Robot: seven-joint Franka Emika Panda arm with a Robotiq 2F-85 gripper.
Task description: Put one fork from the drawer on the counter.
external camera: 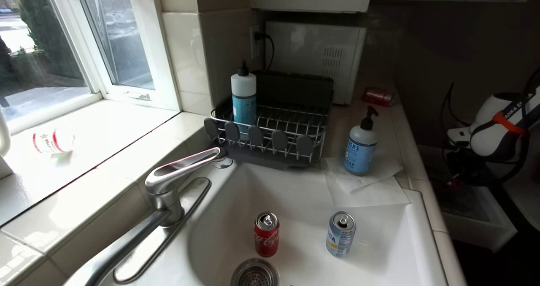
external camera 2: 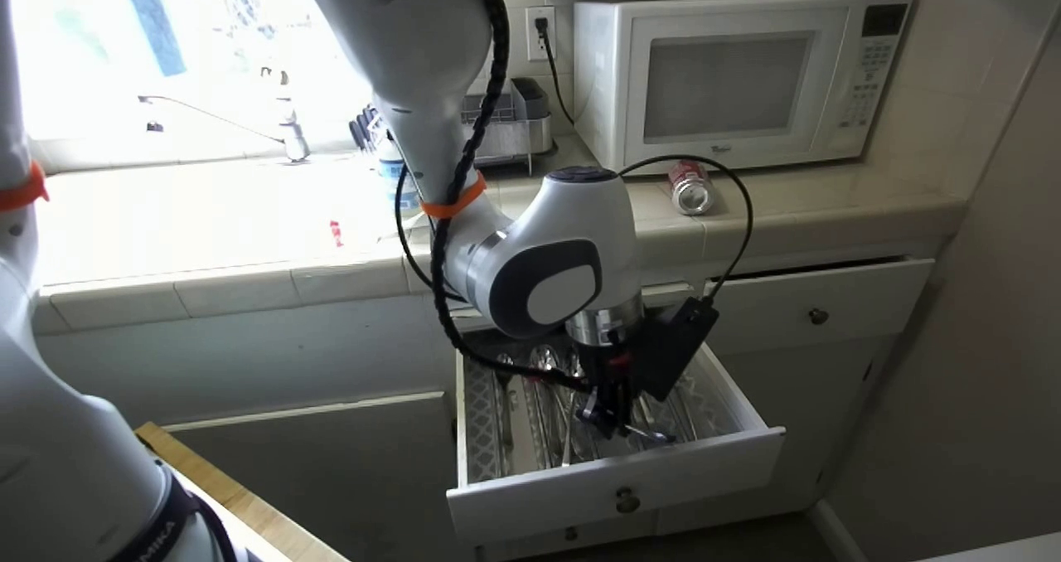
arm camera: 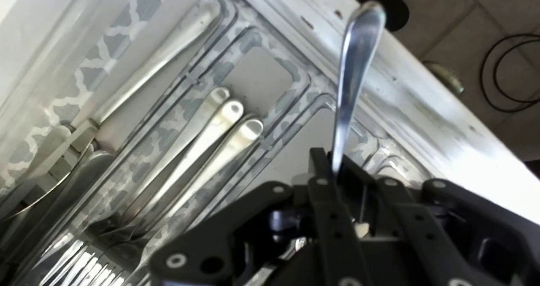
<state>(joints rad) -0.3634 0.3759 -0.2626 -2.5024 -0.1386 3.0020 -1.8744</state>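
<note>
Our pincer (arm camera: 336,168) is clamped on a metal utensil (arm camera: 357,62) over the open drawer (external camera 2: 539,504)
In the wrist view we see its jaws closed up on the utensil, whose slim handle reaches out from between them toward the drawer's front edge; the other end is hidden by the pincer, so we cannot be sure it is a fork. In an exterior view we find that handle jutting aslant from the pincer, lower than the tabletop (external camera 2: 207,230). To the left of the pincer, in the wrist view, we make out forks (arm camera: 195,151) lying side by side in one compartment, their tines at the lower left. On the tabletop a red can (external camera 2: 690,187) lies on its side, just beside the microwave (external camera 2: 729,85)
</note>
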